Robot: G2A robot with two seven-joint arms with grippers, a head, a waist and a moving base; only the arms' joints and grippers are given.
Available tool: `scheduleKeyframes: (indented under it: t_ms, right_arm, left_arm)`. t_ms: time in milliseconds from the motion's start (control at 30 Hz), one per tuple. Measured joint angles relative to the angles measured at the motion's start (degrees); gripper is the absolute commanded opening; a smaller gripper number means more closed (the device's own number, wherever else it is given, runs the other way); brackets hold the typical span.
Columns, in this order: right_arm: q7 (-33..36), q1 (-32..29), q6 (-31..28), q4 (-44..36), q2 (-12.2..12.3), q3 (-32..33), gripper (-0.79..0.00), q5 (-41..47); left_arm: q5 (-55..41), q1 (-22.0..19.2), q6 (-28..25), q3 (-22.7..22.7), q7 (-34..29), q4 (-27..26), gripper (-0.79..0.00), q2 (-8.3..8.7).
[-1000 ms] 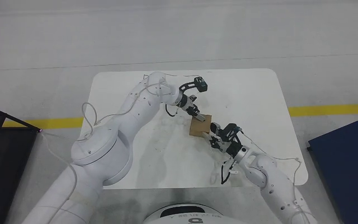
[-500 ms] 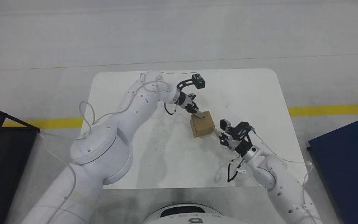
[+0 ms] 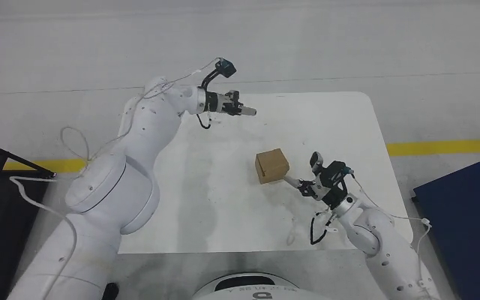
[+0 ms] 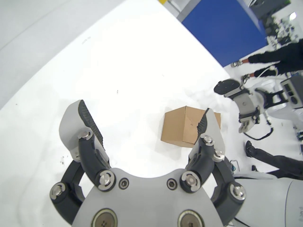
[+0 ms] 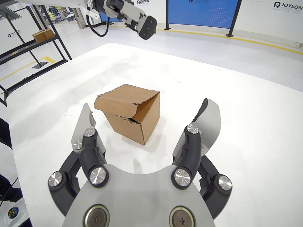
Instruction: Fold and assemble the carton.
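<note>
The small brown cardboard carton [image 3: 271, 165] [image 4: 180, 126] [image 5: 129, 116] stands just ahead of the right jaws, which are spread wide and hold nothing, with a narrow gap between them and the box. The carton's top flap is ajar on the side facing those jaws, its tuck edge hanging outside. The left jaws are also spread and empty, raised well apart from the carton. Under both lies the white round-cornered table [image 3: 337, 127] [image 4: 113, 60] [image 5: 236, 109]. Beyond the table are the pale grey floor [image 3: 300, 45], a yellow floor line [image 3: 435, 147], blue partition panels [image 5: 201, 1] and a black metal shelf rack [image 5: 47, 45].
</note>
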Motion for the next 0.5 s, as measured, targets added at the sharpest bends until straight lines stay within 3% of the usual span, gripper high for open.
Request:
scheduleKeyframes:
  t_ms: [167, 300, 400, 500]
  right_arm:
    - [0.28, 0.52, -0.31, -0.65, 0.12, 0.16, 0.0, -1.61]
    - [-1.97, 3.7, -3.27, -0.96, 0.38, -1.63, 0.0, -11.1]
    - [-6.34, 8.06, -6.58, 1.36, 0.39, -4.51, 0.0, -18.04]
    - [-9.22, 12.04, -7.85, 3.39, 0.36, -6.88, 0.0, -24.08]
  left_arm:
    - [-11.32, 3.46, 0.0, -6.42, -1.6, -6.45, 0.0, 5.43]
    - [-21.95, 10.93, 0.0, -14.47, -7.73, -19.44, 0.0, 11.6]
    - [-20.3, 17.18, 0.0, -17.78, -7.56, -29.92, 0.0, 15.79]
    - [-16.26, 21.48, 0.0, -19.32, -7.37, -38.05, 0.0, 18.68]
